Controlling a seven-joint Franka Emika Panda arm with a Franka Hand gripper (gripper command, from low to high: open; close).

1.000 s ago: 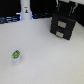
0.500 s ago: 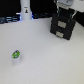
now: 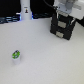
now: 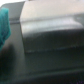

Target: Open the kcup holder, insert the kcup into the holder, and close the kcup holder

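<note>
Exterior view — gripper (image 3: 64, 19): hanging over the top front of the kcup holder (image 3: 62, 29), its fingers reaching below the upper edge, in front of the upper drawer. Whether the jaws are spread or clenched cannot be told here; nothing is seen carried in them.

Change: half a second and a second back the arm was clearly higher, mostly out of view at first; it has come down steadily to the unit. Judgement — the opening step is in hand, not finished: both drawer fronts look flush, no tray drawn out.

Kcup holder: black boxy unit near the table's (image 3: 45, 55) far edge, toward the exterior view's right; two light-marked fronts faintly visible.

Kcup (image 3: 16, 55): white pod with green top, upright, alone near the table's near edge on the exterior view's left — well apart from holder and gripper, untouched.

White bottle-like object (image 3: 24, 11): far edge, blurred.

Wrist view: close, blurred dark surface with a grey box-like block (image 4: 50, 30), presumably the holder's top or front; a teal patch (image 4: 4, 25) at one side, a gripper fingertip. It shows nearness to the holder, which the exterior view leaves uncertain; it shows a fingertip but no kcup.
</note>
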